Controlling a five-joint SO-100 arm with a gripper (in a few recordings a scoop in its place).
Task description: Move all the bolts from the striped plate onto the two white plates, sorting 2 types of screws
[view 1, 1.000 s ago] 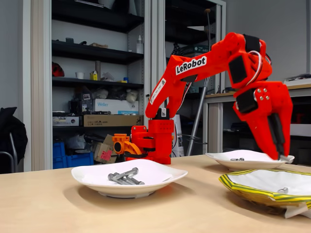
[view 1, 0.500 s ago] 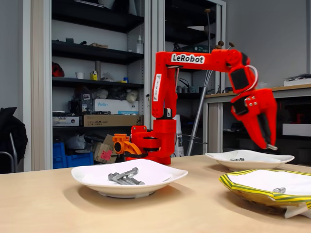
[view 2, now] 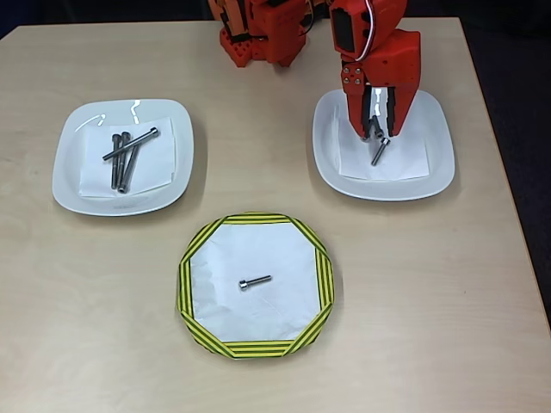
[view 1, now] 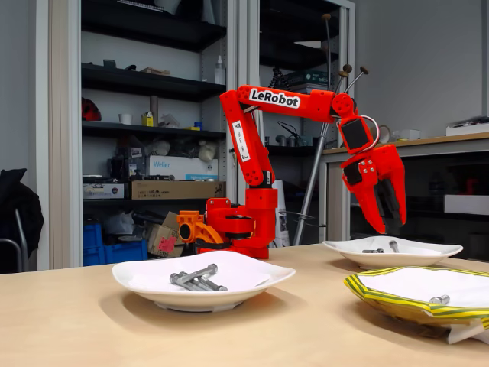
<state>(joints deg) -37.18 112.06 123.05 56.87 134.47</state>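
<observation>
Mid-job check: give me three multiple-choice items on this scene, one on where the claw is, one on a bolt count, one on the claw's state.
1. Where is the claw?
A. Above the right white plate in the overhead view
B. Above the striped plate
C. Above the left white plate

2. How many bolts lie on the striped plate?
A. None
B. One
C. Three

3. What state is the claw in?
A. Shut on a bolt
B. Shut and empty
C. Open and empty

Answers:
1. A: the overhead view shows it over that plate, and the fixed view shows it raised above the plate.
2. B: a single short bolt lies near the plate's centre.
3. C: in the fixed view the jaws are spread with nothing between them.
</observation>
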